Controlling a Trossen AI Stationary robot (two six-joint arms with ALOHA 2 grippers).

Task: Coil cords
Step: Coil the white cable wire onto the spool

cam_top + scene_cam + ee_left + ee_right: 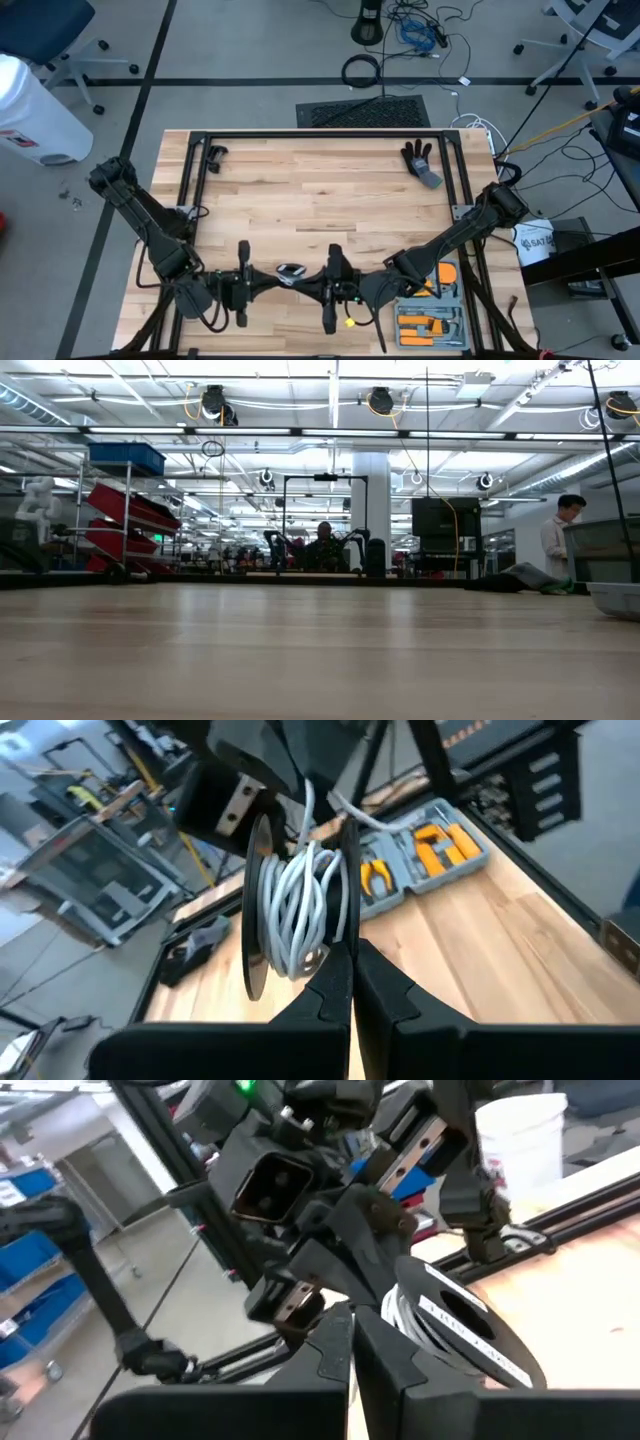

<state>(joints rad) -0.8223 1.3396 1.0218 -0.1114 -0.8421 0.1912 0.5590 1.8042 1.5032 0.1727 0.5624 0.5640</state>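
The reel [290, 271] hangs in the air between the two grippers, near the front edge of the worktop [320, 190], a little to the left of the orange and grey tool tray [430, 312]. The white cord [300, 905] is wound many times round the middle of the reel, and one loose end sticks out from the windings.

The left gripper [262, 278] comes at the reel from the side away from the tray. Its fingers are shut, and in the left wrist view they seem to pinch the reel's rim, though the exact spot is hard to see. The right gripper [318, 282] comes from the tray side. Its fingers are shut too. In the right wrist view the reel's flat black face with its pale label sits just past the fingertips, but I cannot tell if they hold the reel, the cord, or nothing.

So the reel is right in the middle, about as near to one gripper as to the other, and the two grippers point at each other with the reel between them. The reel stands on edge, so its turning line runs roughly from front to back. I think any more winding must go round that line. The loose end looks like the last bit to tuck in.
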